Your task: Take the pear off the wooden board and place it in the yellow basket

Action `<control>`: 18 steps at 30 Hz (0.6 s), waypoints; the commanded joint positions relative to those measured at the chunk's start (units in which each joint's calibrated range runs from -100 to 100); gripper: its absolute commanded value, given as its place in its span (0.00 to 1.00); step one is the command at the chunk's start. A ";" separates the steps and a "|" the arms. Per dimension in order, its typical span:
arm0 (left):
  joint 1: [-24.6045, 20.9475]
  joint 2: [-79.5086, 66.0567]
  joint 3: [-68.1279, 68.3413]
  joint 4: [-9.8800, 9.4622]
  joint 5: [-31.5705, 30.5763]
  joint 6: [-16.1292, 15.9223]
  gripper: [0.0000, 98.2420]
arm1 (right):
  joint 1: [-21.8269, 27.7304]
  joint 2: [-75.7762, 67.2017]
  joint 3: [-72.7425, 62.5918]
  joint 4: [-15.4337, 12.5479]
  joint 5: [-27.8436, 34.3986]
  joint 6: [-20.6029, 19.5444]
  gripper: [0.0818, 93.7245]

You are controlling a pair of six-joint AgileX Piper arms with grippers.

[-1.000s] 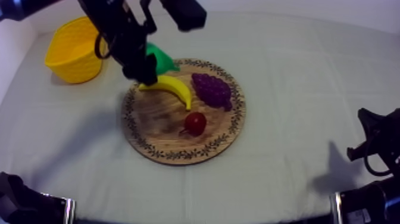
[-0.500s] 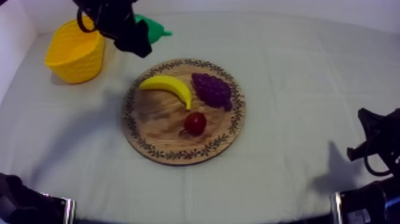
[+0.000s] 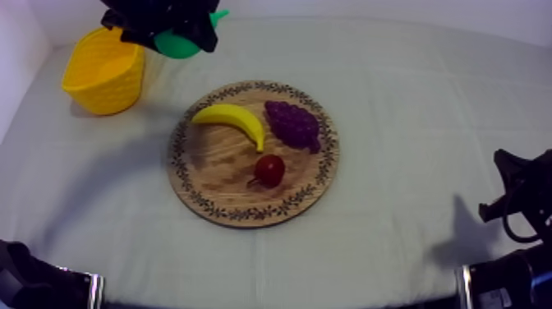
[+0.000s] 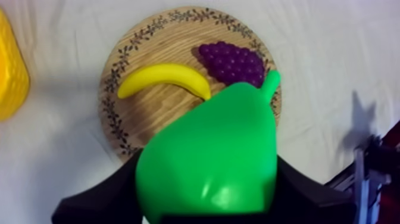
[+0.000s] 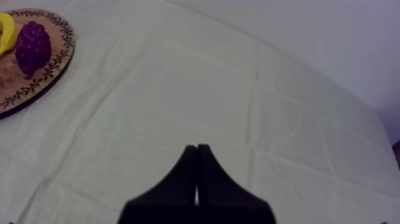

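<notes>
Left end effector (image 3: 168,29) pinches the pear (image 4: 214,155) across its broad lower body, one black finger on each flank, stem pointing away from the wrist. The wide grip is judged to stop the rounded fruit from rolling. The pear hangs in the air just beside the yellow basket (image 3: 103,70), on the board side and not yet over its opening, so release is judged premature. Below lies the wooden board (image 3: 218,177) with banana (image 3: 234,122), grapes (image 3: 292,123) and small red fruit (image 3: 269,169). Right end effector (image 5: 196,173) has its fingers pressed together, parked low over the table (image 3: 411,123), well apart from the work.
</notes>
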 commanded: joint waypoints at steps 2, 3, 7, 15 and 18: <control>-0.10 -0.04 -0.03 -0.25 -0.99 4.88 0.50 | 0.01 -0.03 -0.02 0.01 0.02 0.09 0.00; -0.23 -0.01 -0.18 -0.39 -1.25 5.15 0.50 | 0.01 -0.03 -0.02 0.01 0.02 0.09 0.00; -2.07 0.58 -1.18 -0.70 -1.71 4.51 0.49 | 0.01 -0.03 -0.02 0.01 0.02 0.09 0.00; -9.06 4.00 -5.30 -1.19 -0.92 1.14 0.48 | 0.01 -0.03 -0.02 0.01 0.02 0.09 0.00; -11.64 5.93 -7.76 -1.35 -0.29 -0.19 0.49 | 0.01 -0.03 -0.02 0.01 0.02 0.09 0.00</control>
